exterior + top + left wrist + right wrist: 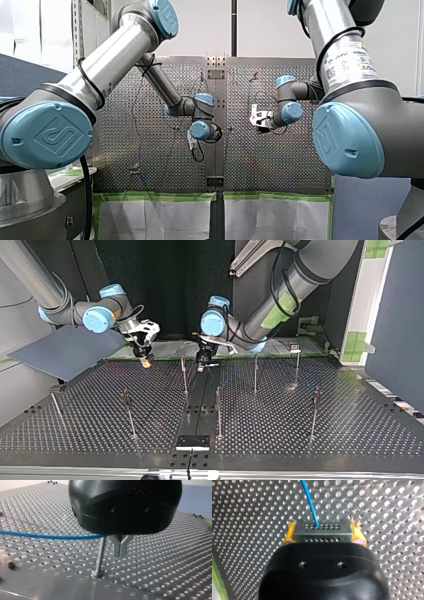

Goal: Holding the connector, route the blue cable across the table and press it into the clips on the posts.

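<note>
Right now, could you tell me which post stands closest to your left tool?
The back-row post just left of the top view's centre seam, beside my left tool; others stand farther.

The tabletop (162, 562) is seen as perforated bare metal, brushed and faintly shiny. The post (100, 555) is made of thin, smooth metal rod. The cable (50, 537) is sheathed in smooth blue plastic with a slight gloss. The left hand (120, 555) is cased in black matt plastic, finely grained, and its fingers (117, 546) are of dull grey metal. The right hand (323, 525) is cased alike, with yellow rubbery pads (289, 533). The connector (322, 533) is shown as matt grey metal, drilled with small holes. The arms (107, 60) are clad in satin metal tube, capped with glossy blue plastic.
</note>
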You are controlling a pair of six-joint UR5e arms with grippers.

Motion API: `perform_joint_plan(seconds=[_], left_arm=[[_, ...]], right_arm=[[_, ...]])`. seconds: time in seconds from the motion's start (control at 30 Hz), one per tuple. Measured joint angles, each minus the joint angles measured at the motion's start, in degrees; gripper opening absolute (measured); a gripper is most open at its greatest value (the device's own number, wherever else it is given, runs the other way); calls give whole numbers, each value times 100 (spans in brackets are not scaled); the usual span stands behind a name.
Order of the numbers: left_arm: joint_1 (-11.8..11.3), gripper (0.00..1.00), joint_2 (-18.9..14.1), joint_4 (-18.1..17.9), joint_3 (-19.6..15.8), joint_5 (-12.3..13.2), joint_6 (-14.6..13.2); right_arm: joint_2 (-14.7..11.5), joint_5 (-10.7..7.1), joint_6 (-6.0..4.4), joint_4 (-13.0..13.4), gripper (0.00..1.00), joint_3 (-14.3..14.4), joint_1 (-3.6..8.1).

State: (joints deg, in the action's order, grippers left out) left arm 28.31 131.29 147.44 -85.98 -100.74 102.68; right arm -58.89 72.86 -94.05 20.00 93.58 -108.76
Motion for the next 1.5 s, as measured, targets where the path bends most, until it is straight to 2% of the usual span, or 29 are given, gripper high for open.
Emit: perform_joint_plan(seconds=[0.23, 0.57, 0.73, 1.07, 1.27, 1.5], left_arm=[[42, 0, -1, 226, 150, -50, -210], [288, 0, -8, 662, -232, -485, -646], [377, 0, -70, 740, -310, -558, -706], [436, 0, -367, 609, -304, -456, -614], [379, 0, -368, 378, -287, -286, -470], [244, 0, -239, 310, -156, -148, -411]], right_arm=[[0, -18, 28, 19, 0, -1, 20], [-1, -44, 62, 13, 0, 1, 18], [-2, -61, 75, 13, 0, 0, 18], [-5, -85, 77, 13, 0, -13, 23], [-5, -87, 71, 10, 0, -23, 32], [-5, -87, 64, 7, 0, -56, 42]])
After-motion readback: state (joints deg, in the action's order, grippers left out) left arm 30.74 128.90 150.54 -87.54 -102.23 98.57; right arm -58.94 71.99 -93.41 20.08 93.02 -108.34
